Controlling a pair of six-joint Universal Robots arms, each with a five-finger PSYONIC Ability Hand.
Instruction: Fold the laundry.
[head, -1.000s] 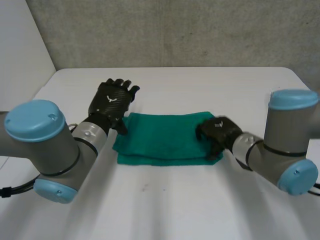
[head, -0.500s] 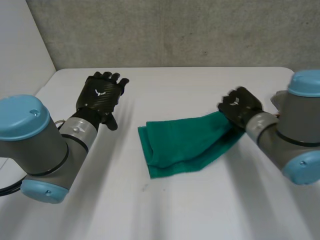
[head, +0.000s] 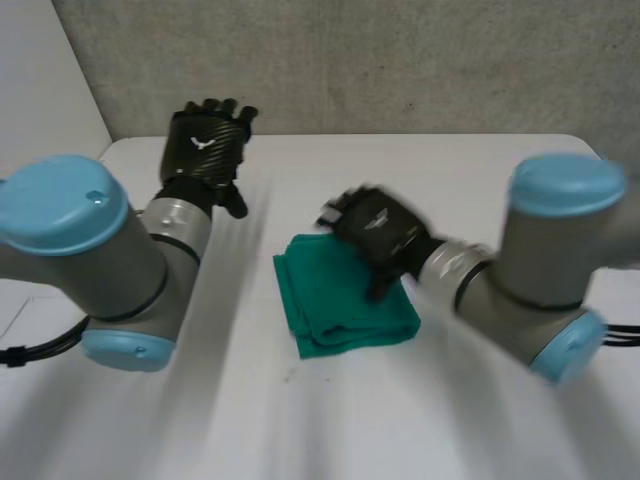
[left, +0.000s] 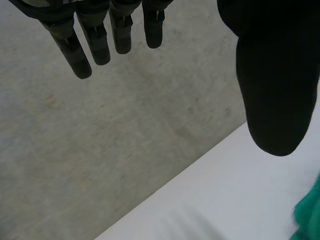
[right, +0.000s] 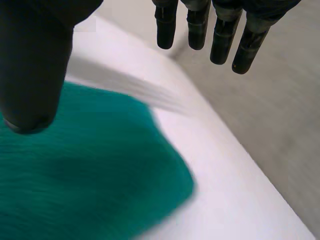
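I see the folded green fabric cloth (head: 335, 305) lying on the white counter (head: 300, 420), just beneath my right hand (head: 378, 232), whose fingers hang straight, grasping nothing. Beyond it, my left hand (head: 205, 150) hovers well apart from the cloth, fingers straight, likewise released.

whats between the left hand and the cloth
In the head view, a bare stretch of white table separates the left hand from the cloth; nothing lies there.
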